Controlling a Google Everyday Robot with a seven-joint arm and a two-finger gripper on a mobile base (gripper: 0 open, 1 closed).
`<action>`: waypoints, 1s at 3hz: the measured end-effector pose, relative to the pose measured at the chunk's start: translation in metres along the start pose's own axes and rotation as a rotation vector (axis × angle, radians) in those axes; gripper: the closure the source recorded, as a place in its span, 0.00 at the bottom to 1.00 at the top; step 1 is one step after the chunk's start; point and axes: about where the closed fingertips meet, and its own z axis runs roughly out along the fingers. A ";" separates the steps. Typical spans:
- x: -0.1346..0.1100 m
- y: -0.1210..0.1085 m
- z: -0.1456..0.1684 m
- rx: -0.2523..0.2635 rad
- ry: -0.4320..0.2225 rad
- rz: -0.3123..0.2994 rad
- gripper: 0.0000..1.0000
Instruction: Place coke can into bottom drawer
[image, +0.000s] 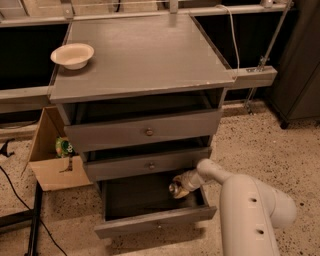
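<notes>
The bottom drawer (150, 222) is pulled open and shows its dark interior; the two shallower drawers above it are less far out. My gripper (179, 188) reaches in from the right, over the right part of the open drawer, just under the middle drawer's front. It is shut on the coke can (174, 189), of which only a small silvery end shows between the fingers; the red side is hidden by the gripper. The can hangs inside the drawer's opening, above its floor.
A white bowl (73, 54) sits at the back left of the cabinet top (145, 55). An open cardboard box (52, 160) stands on the floor left of the cabinet. My arm's large white housing (250, 210) fills the lower right. Cables lie at far left.
</notes>
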 end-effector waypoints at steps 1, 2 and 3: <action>0.003 -0.001 0.019 -0.003 -0.015 -0.006 1.00; 0.006 -0.005 0.035 0.005 -0.031 -0.019 1.00; 0.009 -0.010 0.048 0.020 -0.047 -0.025 1.00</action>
